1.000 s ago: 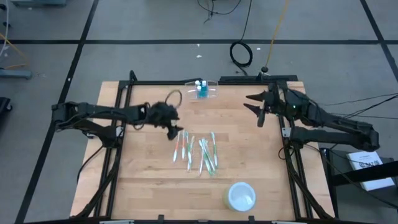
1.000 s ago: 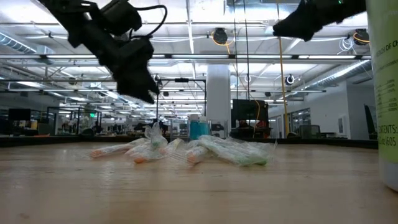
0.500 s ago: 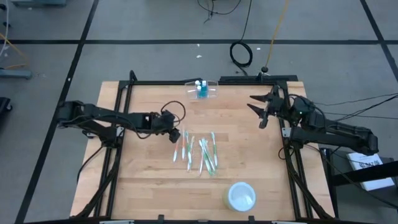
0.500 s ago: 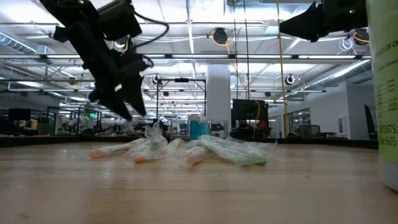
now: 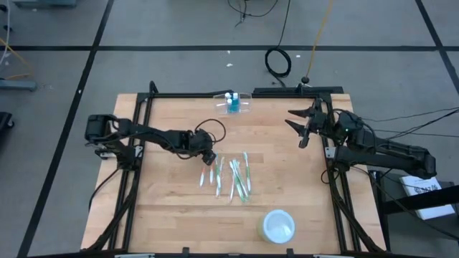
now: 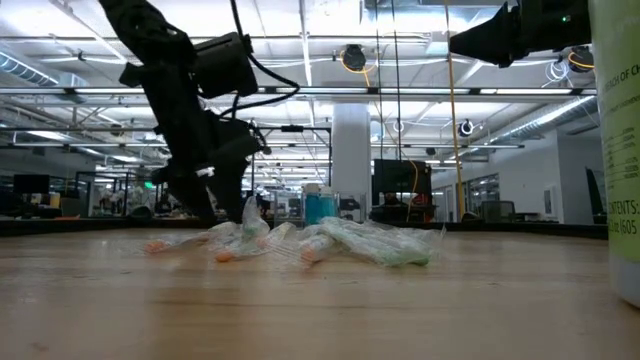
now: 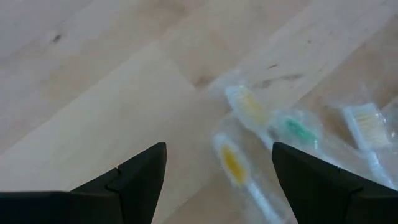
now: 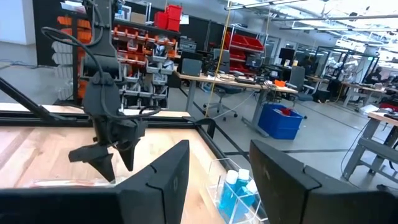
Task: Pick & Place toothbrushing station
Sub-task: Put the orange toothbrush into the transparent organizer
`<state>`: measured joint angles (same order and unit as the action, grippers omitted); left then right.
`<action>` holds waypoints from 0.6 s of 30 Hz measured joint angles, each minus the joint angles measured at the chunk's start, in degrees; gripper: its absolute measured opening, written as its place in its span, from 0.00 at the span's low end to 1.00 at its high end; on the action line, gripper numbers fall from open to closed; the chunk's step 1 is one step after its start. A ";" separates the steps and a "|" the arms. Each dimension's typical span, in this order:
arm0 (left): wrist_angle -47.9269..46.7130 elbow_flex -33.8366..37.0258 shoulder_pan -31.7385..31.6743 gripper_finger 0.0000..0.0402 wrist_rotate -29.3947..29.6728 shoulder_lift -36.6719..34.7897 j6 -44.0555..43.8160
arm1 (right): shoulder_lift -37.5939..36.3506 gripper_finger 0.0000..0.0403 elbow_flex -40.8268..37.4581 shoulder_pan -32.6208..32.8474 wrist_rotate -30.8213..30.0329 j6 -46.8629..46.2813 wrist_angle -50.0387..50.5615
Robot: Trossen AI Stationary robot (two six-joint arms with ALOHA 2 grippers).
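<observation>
1. High view shows the left end effector (image 5: 209, 155) low over the wooden desk (image 5: 165, 208), at the upper left edge of a loose pile of wrapped toothbrushes (image 5: 229, 175) near the desk's middle.
2. Left wrist view shows this end effector's two dark fingers (image 7: 140, 177) spread apart with nothing between them; bare wood and the heads of wrapped brushes (image 7: 239, 165) lie in the gap, one with a yellow patch, one with green just beside it.
3. Low view shows the left end effector (image 6: 215, 195) pointing down, its tips just above the desk surface beside the left end of the toothbrush pile (image 6: 300, 242). Whether it touches a wrapper cannot be told.
4. At the desk's far edge, near its middle, the toothbrushing station (image 5: 233, 103) stands as a clear plastic holder with blue bottles inside, well apart from the pile and from both arms.
5. Right wrist view shows the same clear holder (image 8: 233, 190) with its blue bottles close ahead, between that arm's own fingers (image 8: 161, 180).
6. Raised near the desk's far right corner, the right end effector (image 5: 301, 127) has its fingers parted and empty.
7. A pale round tub with a white lid (image 5: 277, 225) sits near the desk's front edge, right of centre.
</observation>
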<state>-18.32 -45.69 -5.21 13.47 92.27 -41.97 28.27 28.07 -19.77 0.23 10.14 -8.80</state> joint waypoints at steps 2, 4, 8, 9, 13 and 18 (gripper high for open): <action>-0.74 -0.97 -0.05 0.74 -0.20 2.05 0.34 | 0.00 0.40 0.01 0.00 0.00 -0.01 -0.02; -3.13 -1.97 -0.35 0.74 -0.50 3.87 0.04 | 0.00 0.40 -0.01 0.00 0.00 -0.01 0.00; -6.97 -3.37 -1.14 0.74 -1.43 4.85 -3.92 | 0.00 0.40 0.00 0.00 0.01 -0.01 0.02; -7.16 -3.46 -1.23 0.74 -1.44 4.85 -4.69 | 0.00 0.40 0.00 0.00 0.00 -0.01 0.02; -7.64 -3.41 -1.29 0.71 -2.23 4.07 -6.90 | 0.00 0.40 0.01 0.00 0.00 0.00 0.25; -9.57 -3.41 -1.12 0.56 -4.97 3.98 -11.20 | 0.00 0.40 -0.01 0.00 0.00 -0.01 0.50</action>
<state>-27.89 -49.10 -6.33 8.49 96.25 -53.18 28.27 28.05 -19.77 0.23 10.13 -8.29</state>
